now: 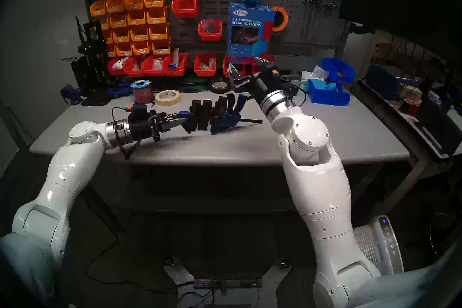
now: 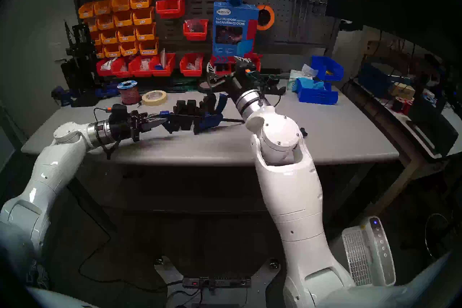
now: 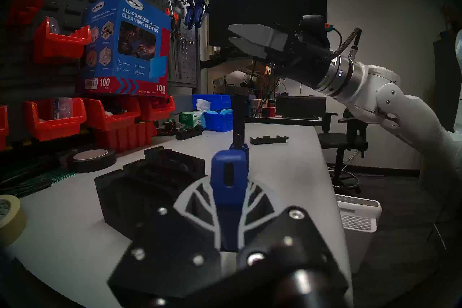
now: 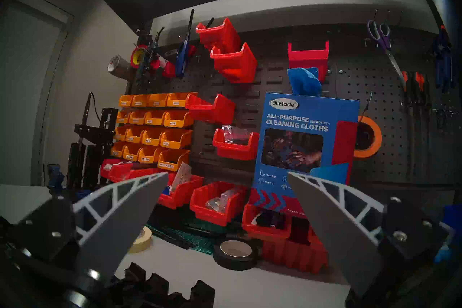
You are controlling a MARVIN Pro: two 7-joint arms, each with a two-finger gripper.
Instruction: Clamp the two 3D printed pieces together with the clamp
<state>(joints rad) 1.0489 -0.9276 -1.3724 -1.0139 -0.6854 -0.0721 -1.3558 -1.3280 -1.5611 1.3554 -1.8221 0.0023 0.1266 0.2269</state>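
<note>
Two black 3D printed pieces (image 1: pixel 200 112) (image 1: pixel 226 103) stand side by side mid-table, between the two blue jaws of the clamp (image 1: pixel 226 122). Its thin black bar runs out to the right. My left gripper (image 1: pixel 176 122) is shut on the clamp's blue end jaw, which shows between the fingers in the left wrist view (image 3: pixel 228 187); the pieces (image 3: pixel 150 175) sit just left of it there. My right gripper (image 1: pixel 246 66) is open and empty, raised above and to the right of the pieces, pointing at the pegboard. It is wide open in the right wrist view (image 4: pixel 227 173), with the pieces' posts (image 4: pixel 170 290) at the bottom edge.
A masking tape roll (image 1: pixel 168 97), a black tape roll (image 1: pixel 220 87) and a red wire spool (image 1: pixel 142 92) lie behind the pieces. Blue bins (image 1: pixel 330 92) stand at the back right. A low black notched strip (image 3: pixel 268 140) lies right of the clamp. A small blue vise (image 1: pixel 71 93) is far left.
</note>
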